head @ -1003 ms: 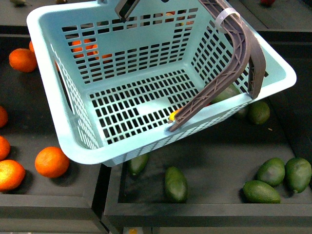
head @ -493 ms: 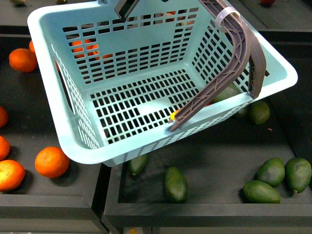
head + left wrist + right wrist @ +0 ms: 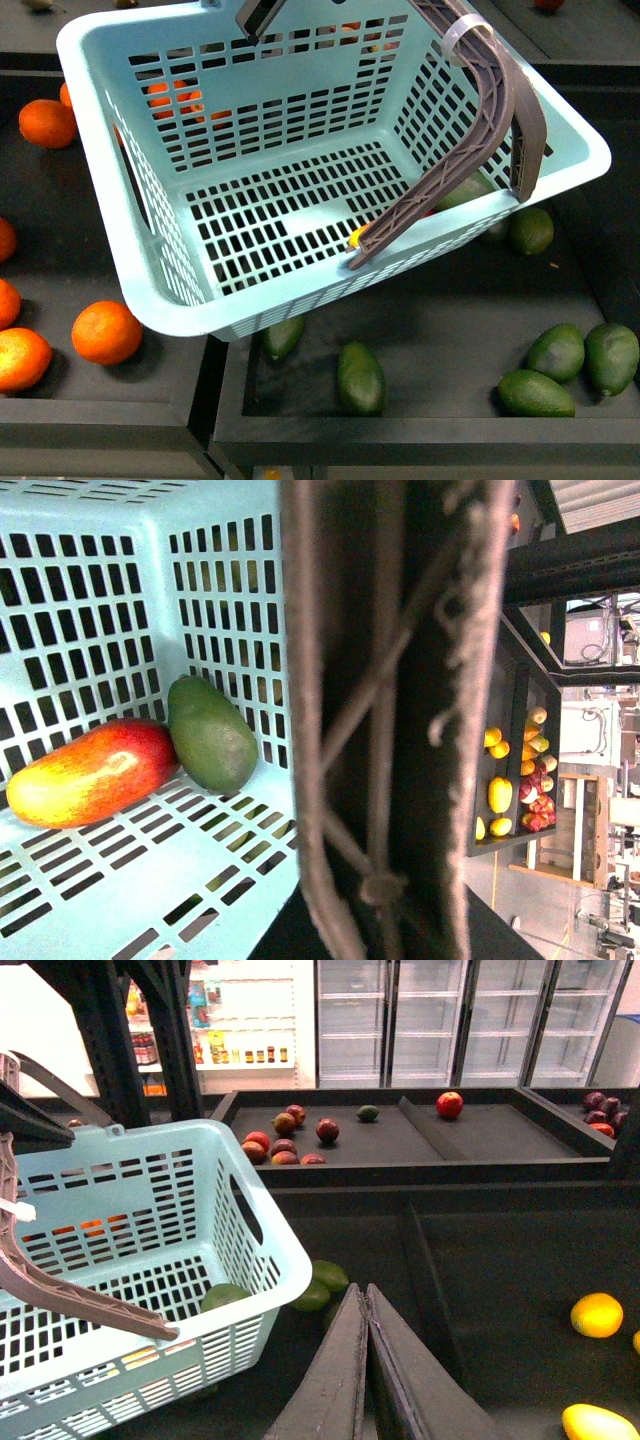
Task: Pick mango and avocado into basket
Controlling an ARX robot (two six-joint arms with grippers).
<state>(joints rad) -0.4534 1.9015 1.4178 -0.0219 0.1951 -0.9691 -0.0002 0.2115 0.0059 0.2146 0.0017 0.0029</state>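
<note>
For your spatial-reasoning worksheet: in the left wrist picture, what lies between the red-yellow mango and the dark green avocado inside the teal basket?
Nothing: the red-yellow oval mango and dark green avocado lie touching in the teal slotted plastic basket, seen in the left wrist view.

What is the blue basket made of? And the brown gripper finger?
The basket looks like smooth moulded plastic: even teal colour, neat slots, a soft sheen. The gripper finger seems to be matte brown plastic too, with moulded criss-cross ribs, though the look alone can't confirm it.
</note>
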